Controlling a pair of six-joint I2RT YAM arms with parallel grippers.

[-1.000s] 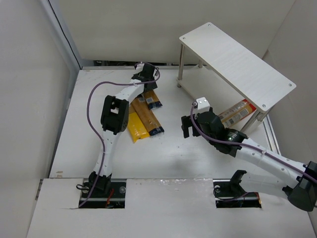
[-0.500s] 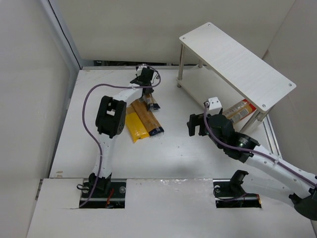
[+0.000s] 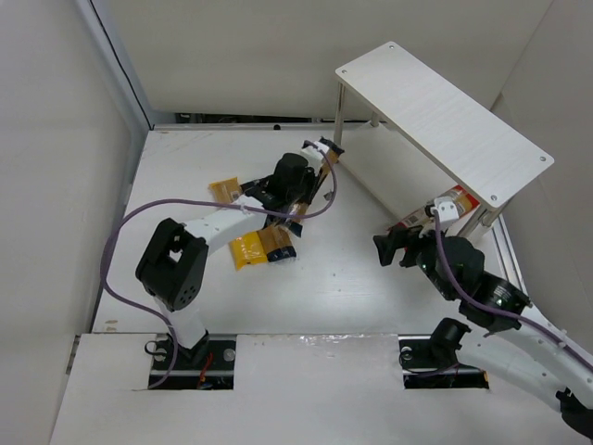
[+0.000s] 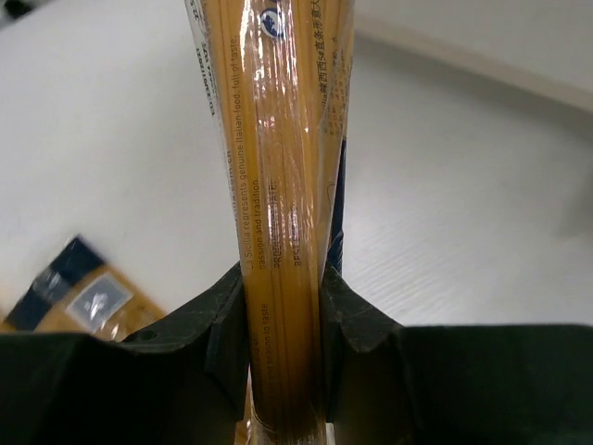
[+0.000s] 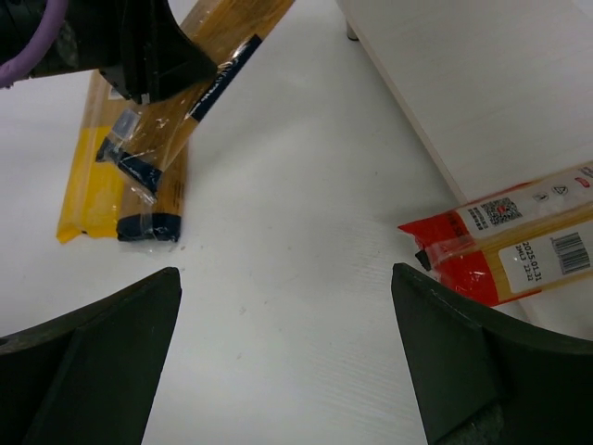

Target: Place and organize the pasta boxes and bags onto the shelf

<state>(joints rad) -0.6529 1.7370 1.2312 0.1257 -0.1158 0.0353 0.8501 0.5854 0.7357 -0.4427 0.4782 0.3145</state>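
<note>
my left hand (image 4: 283,278) clamps a spaghetti pack (image 4: 278,139), its length pointing toward the shelf (image 3: 445,111) off right; right hand (image 5: 285,278) gapes wide, empty.

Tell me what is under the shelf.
A red-and-white spaghetti pack lies on the shelf's lower board, under the top board's near end. The shelf covers the pack's far part; anything else beneath is hidden.

A: Left gripper (image 4: 283,320)?
B: Clamped on a spaghetti pack (image 4: 283,167). Clear wrap, orange-brown strands, black fingers (image 4: 222,320) pressing both sides.
A: Anything else?
B: Corner of a second pack (image 4: 79,301), dark blue band and a label, lying on the white table (image 4: 463,213), left of the gripper.
</note>
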